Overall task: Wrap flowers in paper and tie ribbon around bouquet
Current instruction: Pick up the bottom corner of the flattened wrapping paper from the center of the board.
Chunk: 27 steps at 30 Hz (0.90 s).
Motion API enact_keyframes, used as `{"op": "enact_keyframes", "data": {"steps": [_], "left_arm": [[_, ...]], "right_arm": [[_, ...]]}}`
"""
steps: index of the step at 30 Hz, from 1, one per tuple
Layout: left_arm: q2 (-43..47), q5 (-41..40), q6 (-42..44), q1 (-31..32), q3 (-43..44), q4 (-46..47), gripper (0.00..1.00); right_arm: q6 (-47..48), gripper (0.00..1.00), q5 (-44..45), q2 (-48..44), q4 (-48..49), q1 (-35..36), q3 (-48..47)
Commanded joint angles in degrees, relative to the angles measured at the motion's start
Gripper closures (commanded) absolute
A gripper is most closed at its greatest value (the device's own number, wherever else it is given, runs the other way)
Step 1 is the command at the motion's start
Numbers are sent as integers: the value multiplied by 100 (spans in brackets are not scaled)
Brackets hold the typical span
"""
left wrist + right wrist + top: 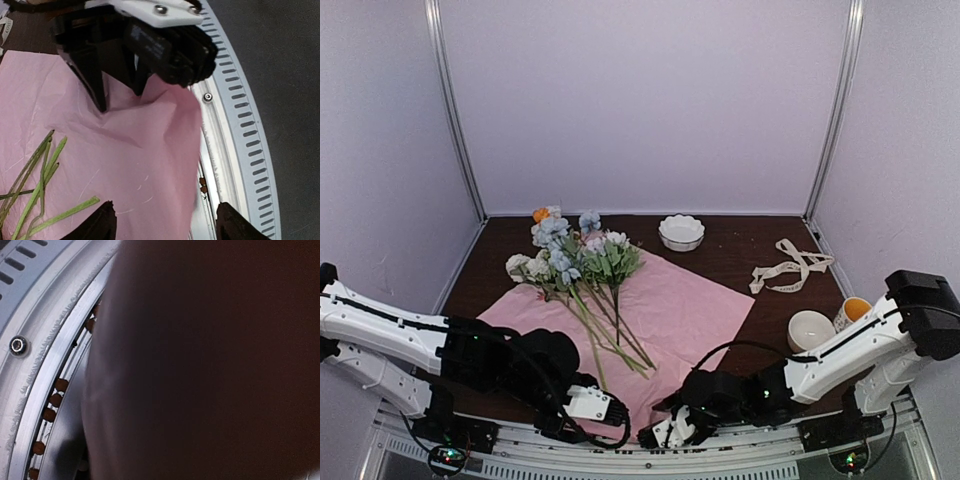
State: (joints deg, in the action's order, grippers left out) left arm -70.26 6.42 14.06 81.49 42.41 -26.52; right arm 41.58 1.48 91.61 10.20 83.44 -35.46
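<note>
Paper (pixel 705 300) is laid flat as a diamond mid-desk (pixel 740 250), its near corner reaching over the near edge onto the metal rail (pixel 225 150). Flowers (pixel 570 255) are laid across it, blooms toward the far left corner of the desk, stems (pixel 610 345) fanned toward the near edge. Sheet is judged very light, thin, limp and crinkly: easily torn, easily dragged whole, too floppy to be pushed. Best taken by a pinch on a free corner or edge, clear of the stems, then folded over slowly so the bunch is not shifted. Stems are judged thin and springy, likely to roll. Left gripper (pixel 162 222) is held part open, the near corner of the sheet straddled by its fingers, nothing gripped. Right gripper (pixel 121 99) is seen part open just beyond it, with a raised crease of the sheet at its tips and one tip touching the paper; a closed pinch is not shown. Right wrist view is blocked by something dark and blurred, so nothing is added from it. Ribbon (pixel 790 265) is lying untouched toward the far right of the desk.
</note>
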Motion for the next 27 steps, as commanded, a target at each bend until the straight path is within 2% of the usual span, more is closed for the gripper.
{"op": "enact_keyframes", "data": {"steps": [1, 6, 7, 11, 15, 18, 19, 24, 25, 26, 27], "left_arm": [[-240, 671, 200, 168, 148, 325, 26], [-488, 798, 211, 244, 112, 560, 24], [-493, 632, 168, 252, 110, 595, 24], [-782, -1225, 3, 262, 370, 451, 26], [-1297, -1230, -96, 262, 747, 110, 31], [-1352, -1092, -68, 262, 768, 99, 43], [-1365, -1064, -46, 260, 773, 91, 51], [-1488, -733, -48, 262, 966, -202, 75], [-1488, -668, -72, 262, 970, -212, 82], [-1489, -655, -102, 261, 971, -219, 95], [-1478, -677, -125, 262, 971, -233, 100]], "right_arm": [[-218, 53, -172, 202, -19, -135, 146], [-199, 53, -84, 184, 140, -144, 223], [-202, 53, -29, 178, 205, -150, 250], [-198, 54, 132, 110, 339, -144, 366], [-262, 54, 192, 28, 454, -146, 523], [-298, 54, 251, -48, 505, -144, 596], [-303, 54, 260, -69, 509, -143, 608], [-286, 54, 373, -171, 534, -138, 616], [-290, 54, 379, -198, 527, -143, 627], [-289, 54, 386, -230, 506, -141, 622], [-297, 54, 388, -264, 460, -143, 605]]}}
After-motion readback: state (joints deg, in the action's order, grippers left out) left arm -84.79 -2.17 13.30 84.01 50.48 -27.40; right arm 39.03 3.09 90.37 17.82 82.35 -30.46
